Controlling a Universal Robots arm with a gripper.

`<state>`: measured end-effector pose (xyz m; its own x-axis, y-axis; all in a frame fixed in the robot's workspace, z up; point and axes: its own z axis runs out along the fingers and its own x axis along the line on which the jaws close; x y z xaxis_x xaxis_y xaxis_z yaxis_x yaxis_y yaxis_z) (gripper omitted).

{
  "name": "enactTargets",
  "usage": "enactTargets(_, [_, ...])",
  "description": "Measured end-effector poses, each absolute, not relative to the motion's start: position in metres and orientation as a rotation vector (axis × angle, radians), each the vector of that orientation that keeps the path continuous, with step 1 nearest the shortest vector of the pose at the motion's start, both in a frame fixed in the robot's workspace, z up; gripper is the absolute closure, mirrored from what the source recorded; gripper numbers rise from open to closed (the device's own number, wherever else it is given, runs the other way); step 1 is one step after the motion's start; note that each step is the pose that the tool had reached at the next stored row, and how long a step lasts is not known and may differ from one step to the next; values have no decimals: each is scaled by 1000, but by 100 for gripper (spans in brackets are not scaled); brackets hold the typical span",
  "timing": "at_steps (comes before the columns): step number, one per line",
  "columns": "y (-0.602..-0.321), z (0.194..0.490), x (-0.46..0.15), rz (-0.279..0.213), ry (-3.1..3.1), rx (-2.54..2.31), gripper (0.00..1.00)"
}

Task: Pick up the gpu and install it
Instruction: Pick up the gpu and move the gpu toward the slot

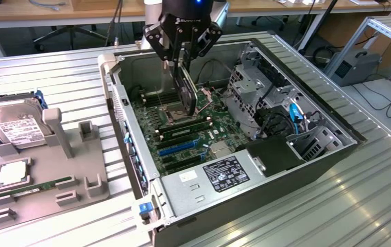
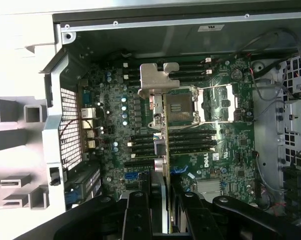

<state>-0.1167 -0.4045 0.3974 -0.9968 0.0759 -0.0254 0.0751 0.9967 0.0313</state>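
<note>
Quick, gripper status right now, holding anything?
Gripper: closed on the gpu, held on edge over the motherboard.

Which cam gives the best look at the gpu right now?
Exterior view: the gpu hangs upright in the gripper above the motherboard, its fan face showing. Wrist view sees it edge-on, a thin strip with its silver bracket farthest from the gripper.
</note>
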Motion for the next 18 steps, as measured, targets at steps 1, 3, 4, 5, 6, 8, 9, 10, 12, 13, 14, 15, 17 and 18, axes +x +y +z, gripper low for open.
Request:
enactTargets(1, [-405, 397, -117, 47, 3112, 118, 73])
enactTargets(3, [-405, 397, -116, 47, 3112, 118, 73])
enactTargets(4, [-405, 397, -116, 47, 3112, 118, 73])
enactTargets(5, [-405, 397, -116, 47, 3112, 118, 73])
enactTargets(6, [-405, 396, -116, 47, 3112, 118, 73])
enactTargets(8, [-405, 396, -116, 47, 3112, 118, 73])
enactTargets(9, [-405, 396, -116, 47, 3112, 118, 73])
enactTargets(10, [-405, 396, -116, 47, 3112, 118, 73])
enactTargets(12, [-405, 396, -115, 47, 3112, 118, 73])
enactTargets(13, [-405, 395, -115, 47, 3112, 118, 73])
enactTargets(14, [-405, 395, -115, 47, 3112, 118, 73])
enactTargets(15, [-405, 395, -115, 47, 3112, 118, 73])
enactTargets(17, [-405, 394, -114, 47, 3112, 118, 73])
enactTargets(18, [-405, 394, -114, 47, 3112, 118, 73])
